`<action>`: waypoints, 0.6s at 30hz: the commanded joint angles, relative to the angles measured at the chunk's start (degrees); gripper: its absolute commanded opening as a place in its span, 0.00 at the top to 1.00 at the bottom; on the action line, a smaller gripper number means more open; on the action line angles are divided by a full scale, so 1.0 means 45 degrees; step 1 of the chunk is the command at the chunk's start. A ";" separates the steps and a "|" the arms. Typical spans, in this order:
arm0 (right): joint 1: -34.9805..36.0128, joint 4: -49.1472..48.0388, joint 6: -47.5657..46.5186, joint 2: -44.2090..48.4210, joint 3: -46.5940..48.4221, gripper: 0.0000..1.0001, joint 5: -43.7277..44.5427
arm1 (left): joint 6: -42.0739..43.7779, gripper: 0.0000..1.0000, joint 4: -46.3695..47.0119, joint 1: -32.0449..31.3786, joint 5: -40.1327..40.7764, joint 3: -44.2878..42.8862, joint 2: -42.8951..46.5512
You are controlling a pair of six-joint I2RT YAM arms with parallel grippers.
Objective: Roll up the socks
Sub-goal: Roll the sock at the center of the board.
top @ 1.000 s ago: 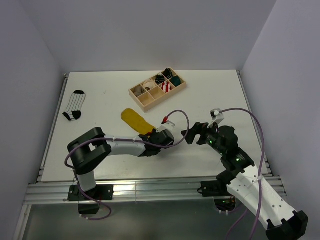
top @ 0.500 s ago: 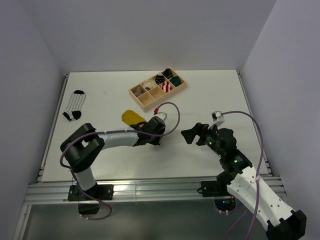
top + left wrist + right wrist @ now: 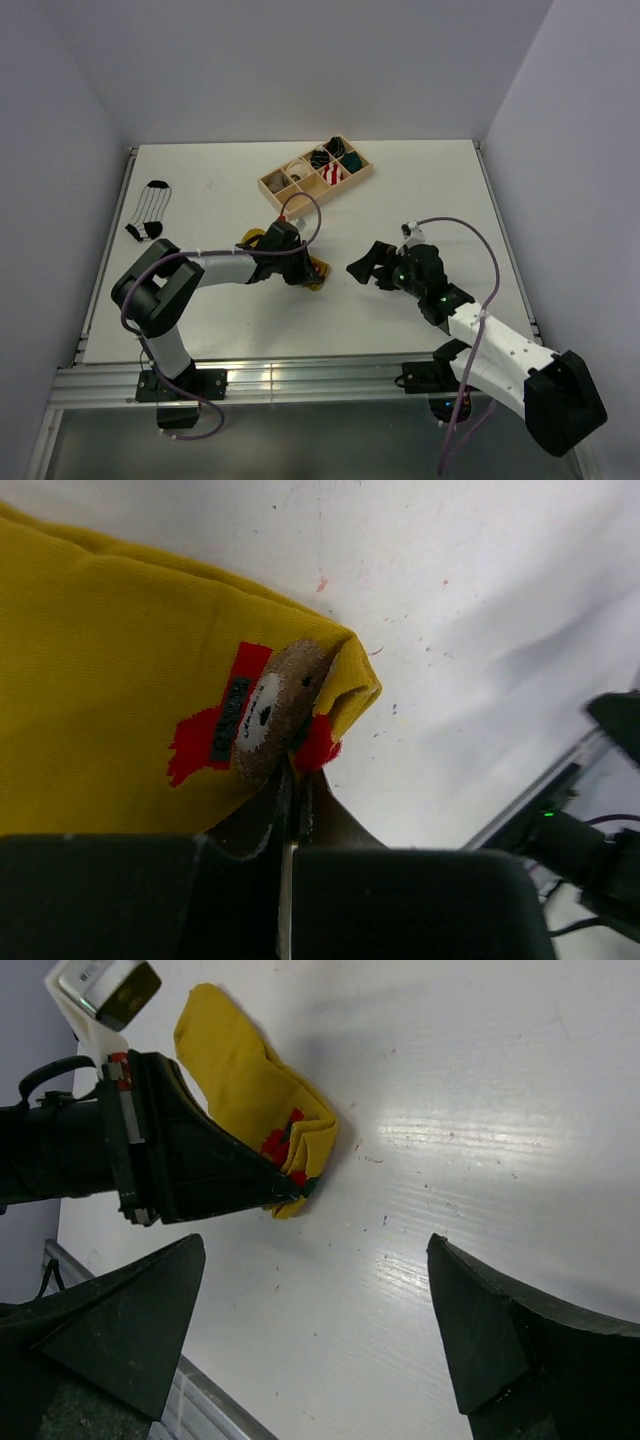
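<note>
On my screen the left gripper [image 3: 308, 270] is clamped tight on the patch end of the mustard-yellow sock [image 3: 254, 238], which lies on the table [image 3: 430, 190] on the near side of the wooden tray [image 3: 332, 195], towards the arm bases. From the left wrist view [image 3: 297, 780] I can see the two fingers [image 3: 335, 825] pressed together with a fold of the yellow fabric [image 3: 110, 680] pinched between them, right beside the red, brown and white patch, and the sock's edge curls over at that spot. The right wrist camera shows the same end of the sock [image 3: 245, 1080] doubled over at the left gripper's tip. The right gripper [image 3: 362, 268] sits near and right of the tray, its jaws spread wide with nothing between them [image 3: 315, 1290], facing the pinched end of the sock but apart from it. The white sock with black stripes [image 3: 150, 210] lies flat well to the left of the tray, with neither gripper near it
</note>
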State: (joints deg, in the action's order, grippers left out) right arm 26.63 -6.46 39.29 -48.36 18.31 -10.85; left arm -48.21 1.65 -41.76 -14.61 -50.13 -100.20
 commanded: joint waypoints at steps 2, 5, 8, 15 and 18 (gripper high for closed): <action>0.0136 -0.2468 0.0937 -0.1555 -0.0006 0.08 -0.0673 | -0.2020 1.00 0.2424 0.0256 -0.1440 0.0592 0.0354; 0.0195 -0.3290 0.1211 -0.2864 0.0131 0.25 -0.0967 | -0.2626 1.00 0.3264 0.0392 -0.1772 0.0905 0.0217; 0.0273 -0.3934 0.1308 -0.4404 0.0327 0.39 -0.1103 | -0.3212 1.00 0.4024 0.0412 -0.1987 0.1333 0.0100; 0.0273 -0.6433 0.2107 -0.7080 0.0210 0.52 -0.2021 | -0.3779 1.00 0.4691 0.0490 -0.2163 0.1666 -0.0096; 0.0293 -0.7411 0.2382 -0.8097 0.0268 0.54 -0.2373 | -0.3877 1.00 0.4712 0.0529 -0.2124 0.1843 -0.0096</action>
State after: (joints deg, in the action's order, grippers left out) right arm 27.53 -30.89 47.90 -81.69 18.37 -19.18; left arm -64.12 19.35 -39.79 -22.90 -42.72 -100.29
